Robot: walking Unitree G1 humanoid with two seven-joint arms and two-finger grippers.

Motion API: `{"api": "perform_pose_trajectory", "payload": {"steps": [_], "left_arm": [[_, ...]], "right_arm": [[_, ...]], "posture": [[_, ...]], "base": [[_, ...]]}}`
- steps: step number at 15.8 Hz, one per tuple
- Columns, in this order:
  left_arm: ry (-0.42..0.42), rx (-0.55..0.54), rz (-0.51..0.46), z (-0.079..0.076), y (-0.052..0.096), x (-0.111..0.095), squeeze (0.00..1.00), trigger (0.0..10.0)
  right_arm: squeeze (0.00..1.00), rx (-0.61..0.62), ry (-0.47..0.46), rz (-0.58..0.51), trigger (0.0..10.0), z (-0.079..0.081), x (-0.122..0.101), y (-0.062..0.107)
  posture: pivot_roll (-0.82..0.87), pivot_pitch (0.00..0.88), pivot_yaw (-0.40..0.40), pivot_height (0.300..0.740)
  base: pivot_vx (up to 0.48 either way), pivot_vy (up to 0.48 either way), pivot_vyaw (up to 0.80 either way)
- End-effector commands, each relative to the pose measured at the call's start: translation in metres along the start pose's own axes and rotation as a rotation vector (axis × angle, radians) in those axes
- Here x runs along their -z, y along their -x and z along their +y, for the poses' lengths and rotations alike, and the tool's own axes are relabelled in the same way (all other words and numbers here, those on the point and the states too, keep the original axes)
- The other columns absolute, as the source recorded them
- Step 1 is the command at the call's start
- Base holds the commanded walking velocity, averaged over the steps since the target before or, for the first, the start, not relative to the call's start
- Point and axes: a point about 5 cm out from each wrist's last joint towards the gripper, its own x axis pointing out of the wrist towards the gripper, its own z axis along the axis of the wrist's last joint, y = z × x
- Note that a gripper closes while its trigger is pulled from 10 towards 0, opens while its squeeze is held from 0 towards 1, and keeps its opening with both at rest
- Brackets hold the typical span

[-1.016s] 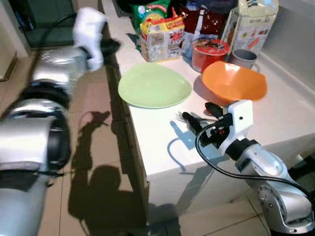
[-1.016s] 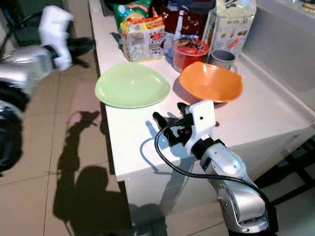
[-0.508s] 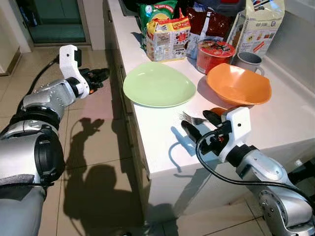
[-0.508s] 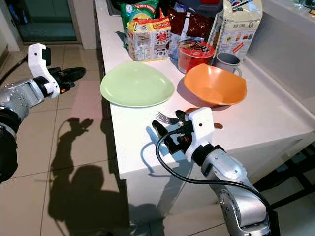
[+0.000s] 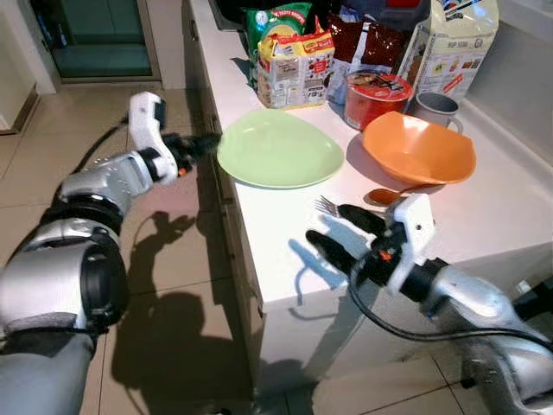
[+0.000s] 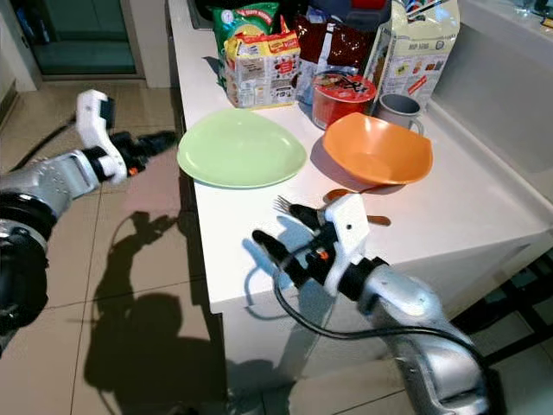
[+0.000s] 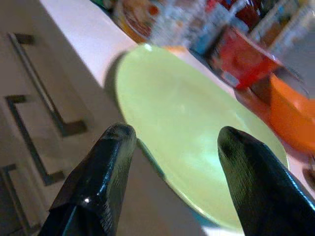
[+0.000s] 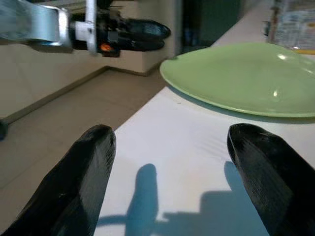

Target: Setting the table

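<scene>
- The green plate (image 5: 278,149) lies flat on the white counter (image 5: 510,207), its near rim reaching the counter's left edge.
- The left gripper (image 5: 201,145) hangs off that edge, level with the counter top and just beside the plate's rim, fingers spread and empty; from the left wrist view the two black fingers (image 7: 96,182) frame the plate (image 7: 197,137) without touching it.
- Below that gripper the cabinet front shows metal drawer handles (image 7: 42,93).
- The right gripper (image 5: 339,232) is over the near part of the counter, fingers wide apart and holding nothing; its shadow falls on the bare white surface beneath.
- A fork (image 5: 331,207) lies just behind the right gripper's upper finger, tines pointing toward the plate.
- A spoon (image 5: 393,194) rests beside the fork, close under the orange bowl (image 5: 418,149).
- The bowl sits to the right of the plate, near it but apart.
- Behind them stand a red cup of noodles (image 5: 373,97), a grey mug (image 5: 435,107), a yellow noodle pack (image 5: 295,67), a green snack bag (image 5: 270,24), a dark red bag (image 5: 363,39) and a tall carton (image 5: 456,39), crowding the back of the counter.
</scene>
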Motion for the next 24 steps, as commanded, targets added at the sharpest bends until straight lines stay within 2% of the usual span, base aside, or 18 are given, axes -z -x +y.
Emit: {"api": "perform_pose_trajectory", "payload": {"steps": [1, 2, 3, 5, 8, 11, 16, 18, 23, 24], "left_arm": [[-0.052, 0.028, 0.031, -0.003, -0.002, 0.001, 0.0, 10.0], [-0.063, 0.037, 0.037, -0.004, -0.002, 0.002, 0.0, 10.0], [-0.082, 0.048, 0.065, -0.004, -0.002, 0.005, 0.0, 10.0], [-0.077, 0.035, 0.085, -0.003, -0.003, 0.009, 0.0, 10.0], [-0.043, 0.027, 0.096, -0.004, -0.005, 0.016, 0.0, 10.0], [0.025, 0.051, 0.075, -0.009, -0.009, 0.017, 0.0, 10.0], [0.034, -0.014, 0.092, -0.008, -0.012, 0.026, 0.0, 10.0], [-0.002, -0.042, 0.128, -0.008, -0.015, 0.034, 0.0, 10.0], [0.071, -0.057, 0.059, -0.016, -0.023, 0.027, 0.0, 10.0], [0.046, -0.053, 0.068, -0.018, -0.025, 0.03, 0.0, 10.0]], "right_arm": [[0.0, -0.019, 0.013, -0.014, 10.0, -0.007, -0.008, 0.014], [0.0, -0.031, 0.015, -0.011, 10.0, -0.01, -0.009, 0.018], [0.0, -0.071, 0.014, 0.011, 10.0, -0.019, -0.01, 0.033], [0.0, -0.089, 0.006, 0.034, 10.0, -0.03, -0.01, 0.044], [0.0, -0.103, 0.005, 0.039, 10.0, -0.039, -0.013, 0.046], [0.0, -0.119, -0.007, 0.034, 10.0, -0.037, -0.01, 0.045], [0.0, -0.141, -0.014, 0.02, 10.0, -0.027, -0.011, 0.04], [0.0, -0.149, -0.017, 0.018, 10.0, -0.024, -0.011, 0.038], [0.0, -0.153, -0.024, 0.014, 10.0, -0.02, -0.01, 0.037], [0.0, -0.16, -0.02, 0.024, 10.0, -0.018, -0.009, 0.037]], "posture": [[-0.07, 0.0, -0.054, 0.74], [-0.07, 0.0, -0.049, 0.74], [-0.08, 0.0, -0.046, 0.74], [-0.08, 0.0, -0.043, 0.74], [-0.09, 0.0, -0.042, 0.74], [-0.09, 0.0, -0.042, 0.74], [-0.1, 0.0, -0.037, 0.74], [-0.1, 0.0, -0.033, 0.74], [-0.11, 0.0, -0.027, 0.74], [-0.11, 0.0, -0.027, 0.74]], "base": [[0.0, 0.0, 0.0], [0.0, 0.0, 0.0], [0.0, 0.0, 0.0], [0.0, 0.0, 0.0], [0.0, 0.0, 0.0], [0.0, 0.0, 0.0], [0.0, 0.0, 0.0], [0.0, 0.0, 0.0], [0.0, 0.0, 0.0], [0.0, 0.0, 0.0]]}}
